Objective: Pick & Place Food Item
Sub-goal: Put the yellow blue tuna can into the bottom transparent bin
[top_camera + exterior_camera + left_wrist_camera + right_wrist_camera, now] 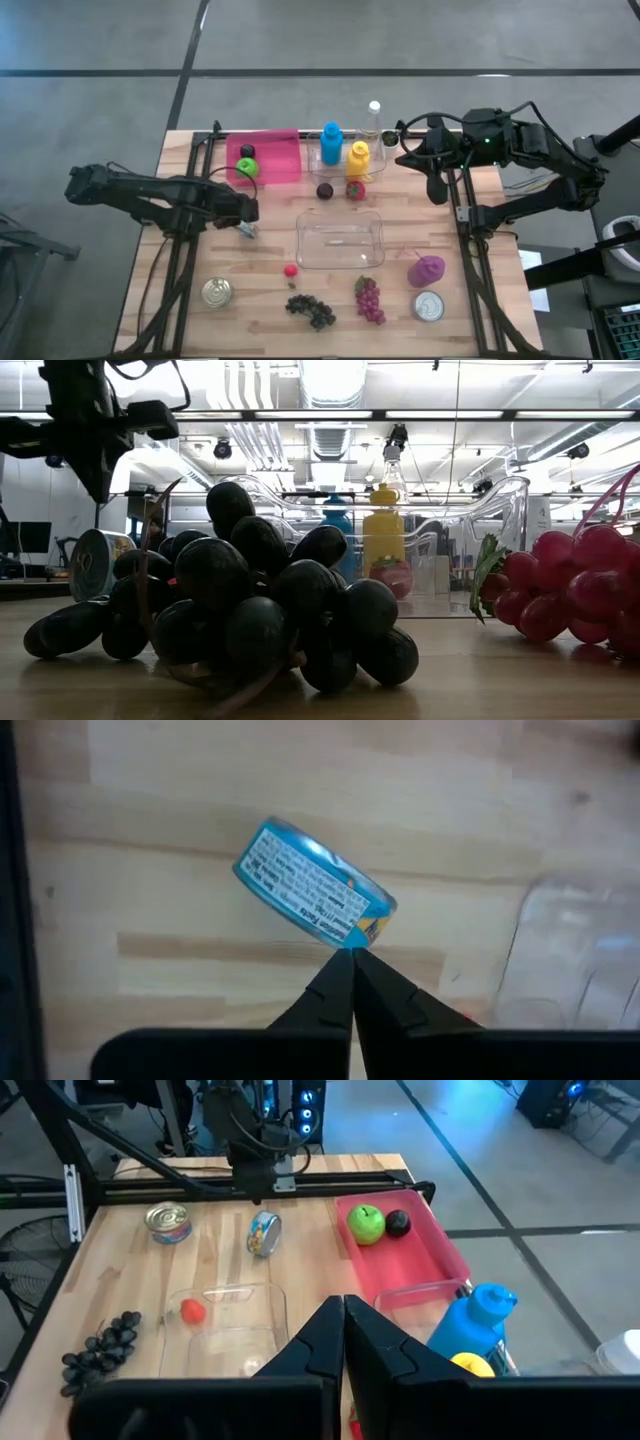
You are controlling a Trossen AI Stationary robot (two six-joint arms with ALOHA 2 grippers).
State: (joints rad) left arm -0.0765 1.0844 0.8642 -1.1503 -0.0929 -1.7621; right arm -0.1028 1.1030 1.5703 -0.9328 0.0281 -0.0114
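A small blue-labelled tin can (315, 890) is below my left gripper (350, 955), left of the clear plastic container (340, 240). The same can (263, 1233) shows under the left arm in the right wrist view, turned on edge with its round face visible. My left gripper (245, 228) is shut in the air above the can. My right gripper (343, 1305) is shut on nothing and hovers high over the table's far right part (437, 185), near the bottles. My left gripper has its shut fingertips (335, 970) well above the can, not touching it, coming from above and pointing down. The can sits tilted below the fingertips. Its lower edge rests on the table.
A pink tray (275, 165) holds a green apple (247, 168) and a dark fruit. Blue (331, 142), yellow (358, 158) and clear bottles stand at the far edge. Black grapes (311, 310), red grapes (369, 300), two tins (217, 292) and a purple item (427, 270) lie near.
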